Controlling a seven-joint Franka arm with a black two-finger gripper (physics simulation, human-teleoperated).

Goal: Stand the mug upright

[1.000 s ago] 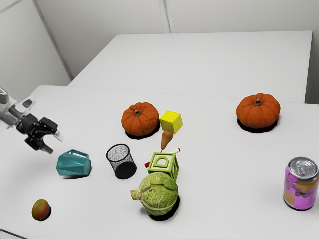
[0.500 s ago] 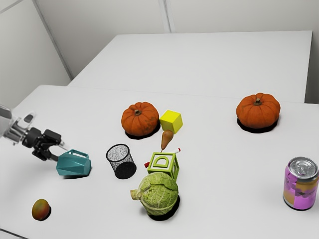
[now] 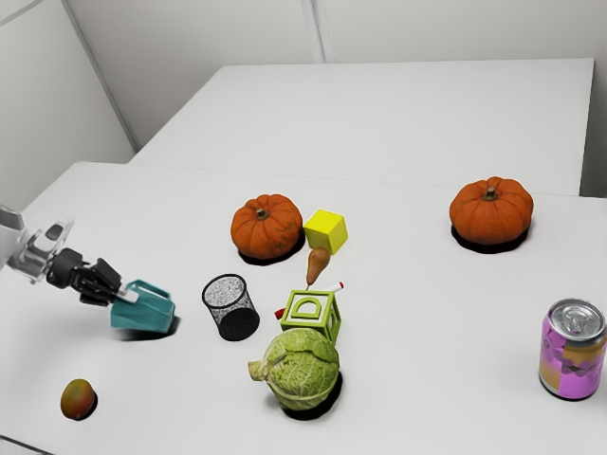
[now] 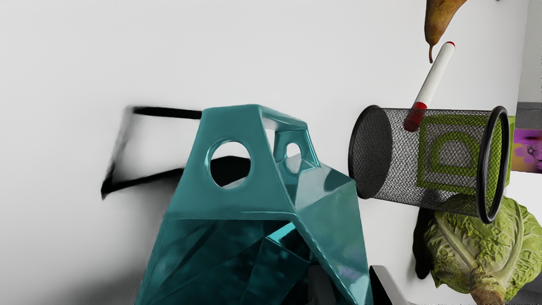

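Mug (image 3: pixel 145 312), at the exterior view's lower left, is on its side, its wall clamped in the gripper's (image 3: pixel 126 297) jaws. Righting appears in hand; next, rotate mouth upward, clearing the table.

Wrist vw: mug (image 4: pixel 237 201), pear (image 4: pixel 440 21), can (image 4: pixel 527 148) cut off @ edge. Ext. vw: block (image 3: pixel 311 296) partly hid bhd cabbage (image 3: pixel 305 370).

On the tabletop (image 3: pixel 408 379) I see a cabbage (image 3: pixel 302 370) beside a green letter-D block (image 3: pixel 311 317), a mesh cup (image 3: pixel 230 307) near them, and a yellow cube (image 3: pixel 325 231) just beside one pumpkin (image 3: pixel 266 227); a patterned can (image 3: pixel 573 349) stands well apart.
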